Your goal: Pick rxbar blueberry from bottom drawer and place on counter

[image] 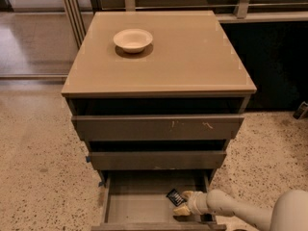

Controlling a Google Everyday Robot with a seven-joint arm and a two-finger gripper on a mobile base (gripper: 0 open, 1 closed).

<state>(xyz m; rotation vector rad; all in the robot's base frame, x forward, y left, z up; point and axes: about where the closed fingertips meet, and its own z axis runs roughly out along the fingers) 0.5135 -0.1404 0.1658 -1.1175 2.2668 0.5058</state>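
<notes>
The rxbar blueberry [173, 197], a small dark navy bar, lies on the floor of the open bottom drawer [139, 208] at its right side. My gripper [182, 202] reaches into the drawer from the right, low over the floor. Its two pale fingertips [186, 195] stand apart, and the upper one is right beside the bar's right end. I cannot tell whether it touches the bar. The counter [192, 57] is the tan top of the cabinet above.
A cream bowl [133, 39] stands on the counter at the back left. The two upper drawers [159, 127] are slightly pulled out above the bottom one. Speckled floor surrounds the cabinet, with a dark cabinet front [274, 61] to the right.
</notes>
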